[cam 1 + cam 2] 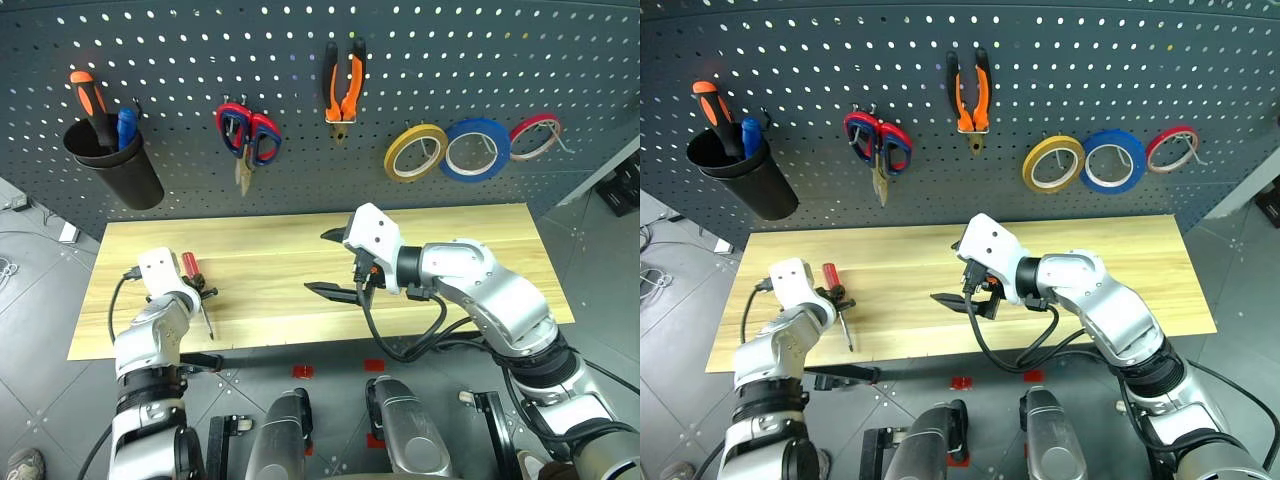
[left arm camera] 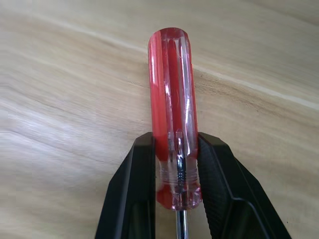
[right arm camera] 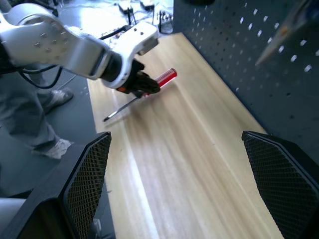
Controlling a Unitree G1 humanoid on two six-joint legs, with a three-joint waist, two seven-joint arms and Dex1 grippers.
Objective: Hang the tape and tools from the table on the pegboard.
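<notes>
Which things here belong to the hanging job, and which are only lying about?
Job: red-handled screwdriver in the left gripper; table; pegboard; black cup; yellow tape and pliers, already hung.

Not the job: red scissors, blue roll, red roll.

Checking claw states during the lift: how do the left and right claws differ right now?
The left claw is shut on the red-handled screwdriver, clear above the table; the right claw is wide open and empty. The left claw sits at the table's left end; the right claw hangs above the middle of the table. Both have two black fingers.
</notes>
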